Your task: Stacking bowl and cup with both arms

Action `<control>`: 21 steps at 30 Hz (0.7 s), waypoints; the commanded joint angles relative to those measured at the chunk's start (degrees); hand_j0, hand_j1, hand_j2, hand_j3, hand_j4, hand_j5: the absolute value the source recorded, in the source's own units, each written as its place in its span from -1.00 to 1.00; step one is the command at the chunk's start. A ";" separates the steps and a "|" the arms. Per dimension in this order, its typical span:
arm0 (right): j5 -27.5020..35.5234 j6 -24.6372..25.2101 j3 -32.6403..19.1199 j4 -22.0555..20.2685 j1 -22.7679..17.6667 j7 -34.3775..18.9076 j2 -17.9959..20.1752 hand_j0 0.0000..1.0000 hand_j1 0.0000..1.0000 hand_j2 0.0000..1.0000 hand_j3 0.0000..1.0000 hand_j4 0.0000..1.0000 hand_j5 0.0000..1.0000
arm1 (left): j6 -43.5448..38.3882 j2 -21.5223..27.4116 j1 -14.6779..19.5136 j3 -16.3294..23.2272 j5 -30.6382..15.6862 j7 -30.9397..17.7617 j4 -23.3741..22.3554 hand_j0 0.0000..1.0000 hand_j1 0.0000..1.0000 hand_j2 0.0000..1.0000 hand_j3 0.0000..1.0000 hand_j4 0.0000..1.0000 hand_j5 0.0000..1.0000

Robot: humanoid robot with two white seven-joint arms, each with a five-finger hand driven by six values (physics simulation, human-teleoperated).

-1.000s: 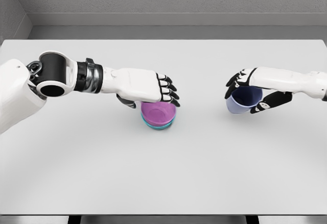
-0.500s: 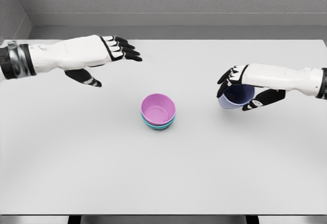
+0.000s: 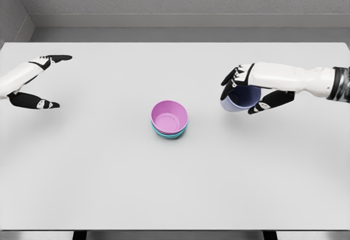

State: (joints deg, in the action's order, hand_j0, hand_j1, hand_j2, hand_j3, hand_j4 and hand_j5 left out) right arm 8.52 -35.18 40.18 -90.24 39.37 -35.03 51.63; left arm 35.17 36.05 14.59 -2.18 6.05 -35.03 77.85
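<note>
Carrying the cup (image 3: 239, 98) clenched in my right hand (image 3: 247, 87), I hung right of the pink bowl (image 3: 169, 116) nested in the teal bowl (image 3: 170, 133); my left hand (image 3: 30, 84) lay released. Tilted, the cup risked clipping the rim, I judged.

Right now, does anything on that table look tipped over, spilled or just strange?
Nothing stands out. The pink bowl sits neatly nested in the teal bowl mid-table. The right hand holds the bluish cup, tilted but empty. The left hand is open at the left edge.
</note>
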 commanded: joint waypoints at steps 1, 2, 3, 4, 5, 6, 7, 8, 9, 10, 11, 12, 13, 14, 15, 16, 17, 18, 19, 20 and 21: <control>0.44 0.18 0.08 -0.12 0.00 0.03 -0.66 0.30 0.30 0.30 0.30 0.30 0.30 | -0.17 -2.39 0.00 -1.60 -0.51 0.03 -0.15 1.00 1.00 1.00 1.00 1.00 1.00; 0.44 0.18 0.08 -0.20 0.17 0.03 -0.66 0.30 0.30 0.30 0.30 0.30 0.30 | -0.17 -2.56 -0.09 -1.95 -0.51 0.03 -0.33 1.00 1.00 1.00 1.00 1.00 1.00; 0.44 0.18 0.08 -0.20 0.26 0.03 -0.75 0.30 0.30 0.30 0.30 0.30 0.30 | -0.17 -2.56 -0.09 -1.95 -0.51 0.03 -0.59 1.00 1.00 1.00 1.00 1.00 1.00; 0.44 0.18 0.08 -0.29 0.35 0.03 -0.83 0.30 0.30 0.30 0.30 0.30 0.30 | -0.17 -2.56 -0.09 -1.95 -0.51 0.03 -0.86 1.00 1.00 1.00 1.00 1.00 1.00; 0.44 0.18 0.08 -0.99 0.35 0.03 -0.92 0.30 0.30 0.30 0.30 0.30 0.30 | -0.17 -3.26 -0.09 -1.95 -0.51 0.03 -1.03 1.00 1.00 1.00 1.00 1.00 1.00; 0.44 0.18 0.08 -1.17 0.44 0.03 -0.92 0.30 0.30 0.30 0.30 0.30 0.30 | -0.17 -4.06 -0.09 -2.04 -0.51 0.03 -1.03 1.00 1.00 1.00 1.00 1.00 1.00; 0.44 0.18 0.08 -1.43 0.44 0.03 -0.92 0.30 0.30 0.30 0.30 0.30 0.30 | -0.17 -4.41 -0.09 -2.56 -0.51 0.03 -1.12 1.00 1.00 1.00 1.00 1.00 1.00; 0.44 0.18 0.08 -1.61 0.44 0.03 -1.10 0.30 0.30 0.30 0.30 0.30 0.30 | -0.17 -5.11 -0.09 -2.74 -0.34 0.03 -1.21 1.00 1.00 1.00 1.00 1.00 1.00; 0.44 0.18 0.08 -1.79 0.44 0.03 -1.19 0.30 0.30 0.30 0.30 0.30 0.30 | -0.17 -5.11 -0.09 -2.83 -0.33 0.03 -1.21 1.00 1.00 1.00 1.00 1.00 1.00; 0.44 0.18 0.08 -1.87 0.44 0.03 -1.27 0.30 0.30 0.30 0.30 0.30 0.30 | -0.17 -5.11 -0.09 -2.83 -0.33 0.03 -1.29 1.00 1.00 1.00 1.00 1.00 1.00; 0.44 0.18 0.08 -1.87 0.44 0.03 -1.45 0.30 0.30 0.30 0.30 0.30 0.30 | -0.17 -5.11 -0.09 -2.83 -0.33 0.03 -1.21 1.00 1.00 1.00 1.00 1.00 1.00; 0.44 0.18 0.08 -2.58 0.44 0.03 -1.45 0.30 0.30 0.30 0.30 0.30 0.30 | -0.17 -5.11 -0.09 -2.83 -0.33 0.03 -1.47 1.00 1.00 1.00 1.00 1.00 1.00; 0.44 0.18 0.08 -2.67 0.53 0.03 -1.45 0.30 0.30 0.30 0.30 0.30 0.30 | -0.17 -5.02 -0.09 -2.83 -0.33 0.03 -1.56 1.00 1.00 1.00 1.00 1.00 1.00; 0.44 0.18 0.08 -2.75 0.61 0.03 -1.71 0.30 0.30 0.30 0.30 0.30 0.30 | -0.17 -5.02 -0.09 -2.83 -0.33 0.03 -1.56 1.00 1.00 1.00 1.00 1.00 1.00; 0.44 0.18 0.08 -2.75 0.97 0.03 -1.89 0.30 0.30 0.30 0.30 0.30 0.30 | -0.17 -5.11 0.00 -2.83 -0.33 0.03 -1.56 1.00 1.00 1.00 1.00 1.00 1.00; 0.44 0.18 0.08 -2.84 0.97 0.03 -1.89 0.30 0.30 0.30 0.30 0.30 0.30 | -0.17 -5.02 0.00 -2.83 -0.33 0.03 -1.56 1.00 1.00 1.00 1.00 1.00 1.00; 0.44 0.18 0.08 -3.28 1.23 0.03 -1.89 0.30 0.30 0.30 0.30 0.30 0.30 | -0.17 -5.02 0.00 -2.83 -0.33 0.03 -1.56 1.00 1.00 1.00 1.00 1.00 1.00; 0.44 0.18 0.08 -3.54 1.23 0.03 -1.89 0.30 0.30 0.30 0.30 0.30 0.30 | -0.17 -5.11 0.00 -2.83 -0.33 0.03 -1.56 1.00 1.00 1.00 1.00 1.00 1.00; 0.44 0.18 0.08 -3.72 1.23 0.03 -1.89 0.30 0.30 0.30 0.30 0.30 0.30 | -0.17 -5.11 0.00 -2.83 -0.33 0.03 -1.56 1.00 1.00 1.00 1.00 1.00 1.00; 0.44 0.18 0.08 -3.98 1.23 0.03 -1.89 0.30 0.30 0.30 0.30 0.30 0.30 | -0.17 -5.11 0.09 -2.83 -0.33 0.03 -1.56 1.00 1.00 1.00 1.00 1.00 1.00; 0.44 0.18 0.08 -4.33 1.23 0.03 -1.89 0.30 0.30 0.30 0.30 0.30 0.30 | -0.17 -5.11 0.09 -2.83 -0.25 0.03 -1.56 1.00 1.00 1.00 1.00 1.00 1.00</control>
State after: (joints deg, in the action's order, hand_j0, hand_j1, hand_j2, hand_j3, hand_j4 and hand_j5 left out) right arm 8.51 -35.18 40.29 -93.95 40.61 -35.04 49.73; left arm 35.15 30.93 14.68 -4.99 6.20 -35.02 76.28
